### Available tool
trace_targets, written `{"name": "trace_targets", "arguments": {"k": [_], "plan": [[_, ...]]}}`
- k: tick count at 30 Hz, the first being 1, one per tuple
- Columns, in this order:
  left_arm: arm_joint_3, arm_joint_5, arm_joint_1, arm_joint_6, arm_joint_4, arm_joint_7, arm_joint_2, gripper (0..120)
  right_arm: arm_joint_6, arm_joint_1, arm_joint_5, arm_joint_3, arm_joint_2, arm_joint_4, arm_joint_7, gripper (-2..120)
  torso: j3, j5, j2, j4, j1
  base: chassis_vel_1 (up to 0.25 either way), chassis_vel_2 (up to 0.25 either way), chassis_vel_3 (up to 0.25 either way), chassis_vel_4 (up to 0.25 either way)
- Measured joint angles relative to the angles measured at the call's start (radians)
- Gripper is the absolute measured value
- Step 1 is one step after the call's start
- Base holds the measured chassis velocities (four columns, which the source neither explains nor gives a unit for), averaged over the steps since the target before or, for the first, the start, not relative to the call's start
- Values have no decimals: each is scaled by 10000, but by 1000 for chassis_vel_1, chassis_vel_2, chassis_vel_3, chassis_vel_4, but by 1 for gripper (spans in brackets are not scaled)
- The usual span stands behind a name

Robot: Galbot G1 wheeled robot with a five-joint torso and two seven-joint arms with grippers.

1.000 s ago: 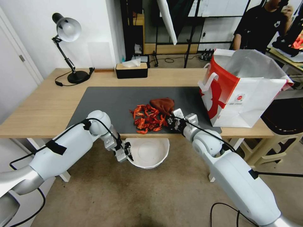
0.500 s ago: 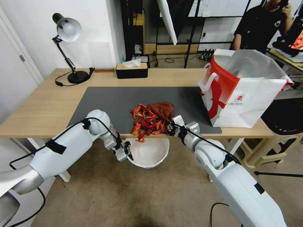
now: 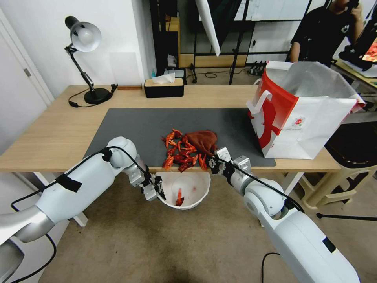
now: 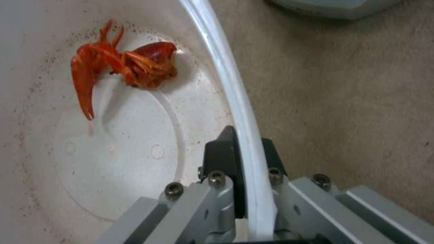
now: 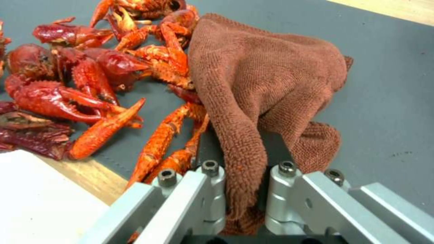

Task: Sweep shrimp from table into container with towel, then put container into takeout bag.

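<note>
A pile of red shrimp [image 3: 181, 152] [image 5: 86, 84] lies at the near edge of the dark mat on the table [image 3: 55, 129]. Right behind it sits the rust-red towel [image 3: 202, 140] [image 5: 262, 78], and my right gripper [image 3: 215, 160] [image 5: 246, 176] is shut on its near corner. Just below the table edge my left gripper [image 3: 156, 189] [image 4: 246, 159] is shut on the rim of the white container [image 3: 196, 188] [image 4: 135, 176], which holds one shrimp [image 3: 179, 197] [image 4: 122, 67]. The takeout bag [image 3: 310, 118] stands open at the table's right end.
At the back of the table stand a black tissue box [image 3: 163, 87] and a desk lamp [image 3: 84, 43]. A cream-coloured stool [image 3: 349, 153] sits beside the table's right end. Carpet floor lies under the container.
My right gripper has dragged the towel and the shrimp toward the near table edge. One shrimp has dropped over the edge into the container. The left arm has held still.
</note>
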Motion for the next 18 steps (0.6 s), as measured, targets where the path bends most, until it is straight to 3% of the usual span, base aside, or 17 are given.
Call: {"name": "trace_targets", "arguments": {"k": [18], "plan": [[148, -37, -89, 24, 24, 72, -22, 0, -39, -209, -174, -6, 86, 303, 48, 4, 0, 0, 0, 0, 0, 0, 0, 0, 0]]}}
